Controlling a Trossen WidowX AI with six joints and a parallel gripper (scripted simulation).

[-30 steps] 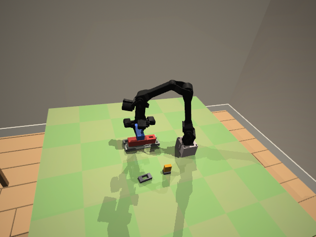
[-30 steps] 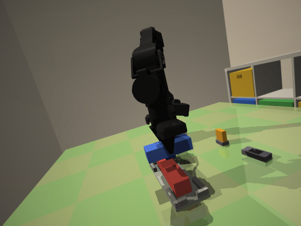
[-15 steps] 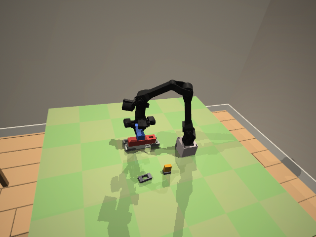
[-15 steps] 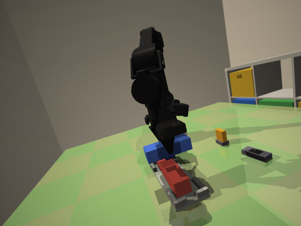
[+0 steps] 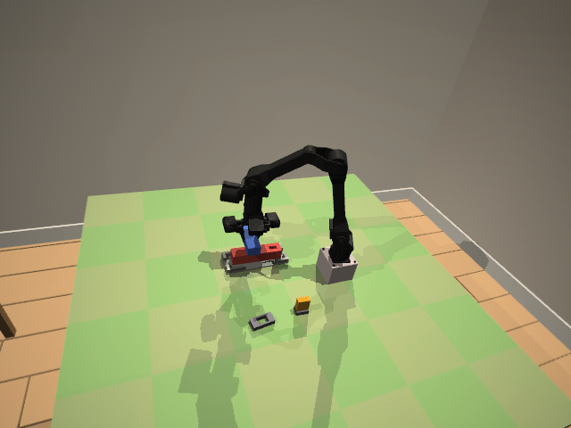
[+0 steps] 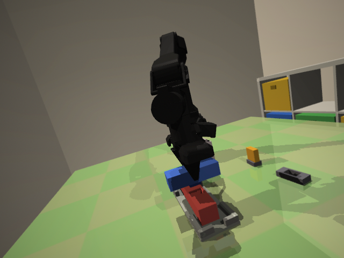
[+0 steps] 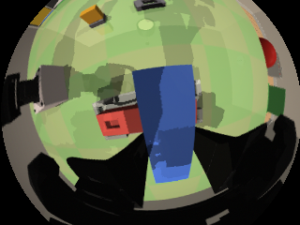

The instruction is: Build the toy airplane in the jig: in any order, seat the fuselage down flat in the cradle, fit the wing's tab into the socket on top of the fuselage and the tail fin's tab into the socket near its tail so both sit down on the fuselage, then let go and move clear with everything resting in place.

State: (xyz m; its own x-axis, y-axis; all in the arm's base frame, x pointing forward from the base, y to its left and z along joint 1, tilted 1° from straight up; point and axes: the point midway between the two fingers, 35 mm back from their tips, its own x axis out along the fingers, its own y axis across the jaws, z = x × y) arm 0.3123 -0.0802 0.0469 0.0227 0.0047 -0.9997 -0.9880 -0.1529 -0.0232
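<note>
My jaws are pinching the blue wing (image 5: 252, 244) (image 6: 177, 178) (image 7: 171, 103), which goes crossways over the red fuselage (image 5: 240, 256) (image 6: 208, 213) (image 7: 134, 123), but I can't tell if its tab is in the hole. The fuselage is in the gray cradle (image 5: 228, 266) (image 6: 207, 232) (image 7: 127, 98), nearer the surface's (image 5: 115, 322) (image 6: 55, 222) (image 7: 234, 84) far edge than its near edge in the top view. Farther out, the orange tail fin (image 5: 302, 303) (image 6: 252, 154) (image 7: 91, 15) stands up in a small dark holder (image 5: 301, 312) (image 6: 254, 163) (image 7: 98, 22), near a dark block with a hole (image 5: 255, 325) (image 6: 304, 179) (image 7: 150, 7).
</note>
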